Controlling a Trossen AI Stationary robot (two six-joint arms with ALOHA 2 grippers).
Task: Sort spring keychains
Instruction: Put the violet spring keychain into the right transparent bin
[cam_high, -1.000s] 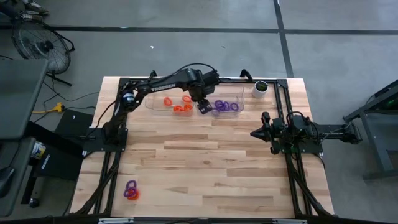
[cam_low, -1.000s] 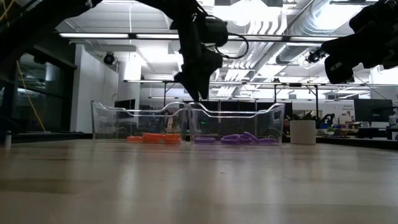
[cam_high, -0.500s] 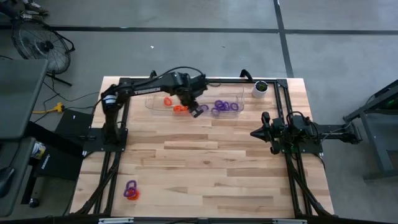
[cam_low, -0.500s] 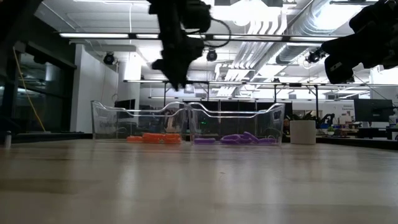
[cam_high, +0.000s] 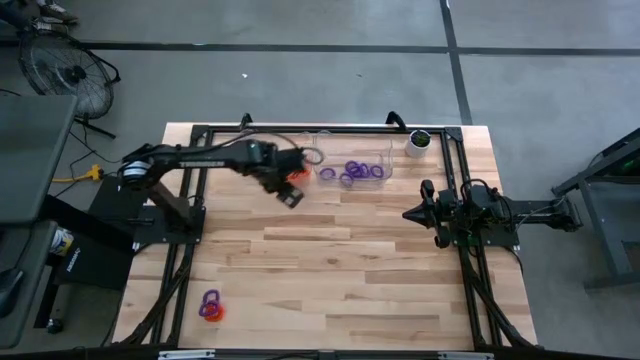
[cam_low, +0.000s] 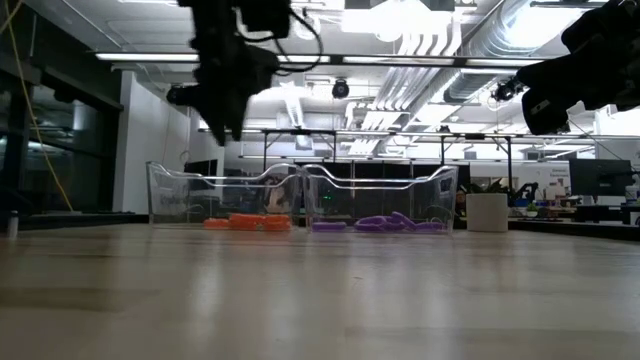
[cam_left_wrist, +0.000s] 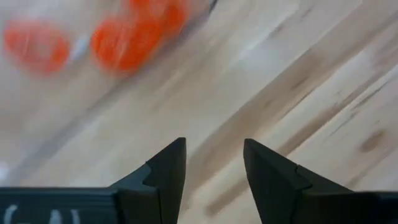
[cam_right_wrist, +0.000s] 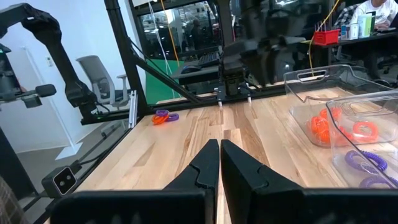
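My left gripper (cam_high: 292, 198) (cam_left_wrist: 214, 144) is open and empty. It hovers over bare wood just near of the clear two-compartment tray (cam_high: 386, 160), by the orange side. Orange spring keychains (cam_high: 296, 175) (cam_low: 250, 221) lie in the tray's left compartment, partly hidden by my left arm. Purple ones (cam_high: 352, 172) (cam_low: 385, 223) lie in the right compartment. Two purple keychains and an orange one lie together on the table near its near left corner. My right gripper (cam_high: 408, 213) (cam_right_wrist: 219, 144) is shut and empty, waiting at the table's right side, pointing left.
A small white cup with a dark top (cam_high: 418, 142) (cam_low: 487, 212) stands at the far edge, right of the tray. Black frame rails (cam_high: 190, 240) run along both sides of the table. Bare wood lies across the middle and near parts of the table.
My left gripper has swung from above the purple compartment toward the table's left and near edge. It passed over the orange compartment, rose slightly, and now hangs over the wood just outside the tray. The right arm has kept still.
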